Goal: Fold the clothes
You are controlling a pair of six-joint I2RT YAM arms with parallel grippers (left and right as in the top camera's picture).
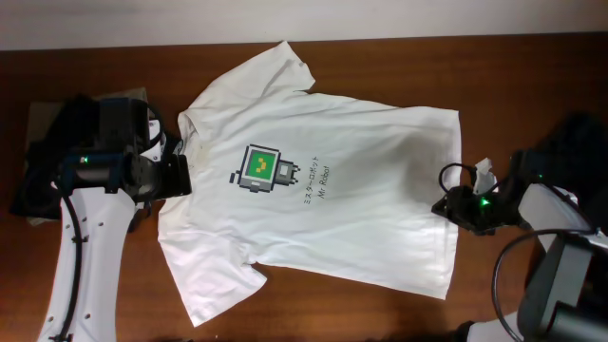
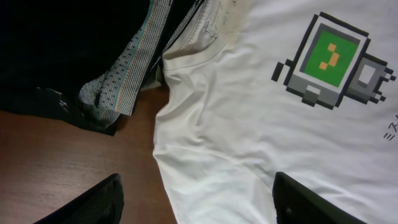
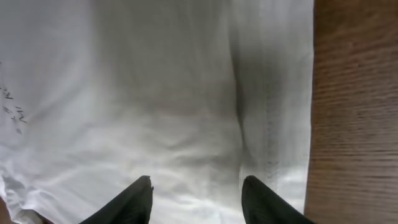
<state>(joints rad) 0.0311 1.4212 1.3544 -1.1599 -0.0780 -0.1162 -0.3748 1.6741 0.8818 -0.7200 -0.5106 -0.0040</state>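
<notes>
While the white T-shirt (image 1: 332, 209) lies flat at centre, our left gripper (image 2: 197, 180) at nine o'clock and right gripper (image 3: 197, 183) at three both gape empty; uneven pinches, we judge, could skew the fold.

Blocked on the left by a dark heap of clothes (image 2: 62, 50), up against the collar of the white T-shirt (image 1: 361, 218). Free to pass over bare table (image 1: 332, 313) beyond both sleeves and on the wood strip just past the hem, by the right gripper (image 3: 196, 186)
</notes>
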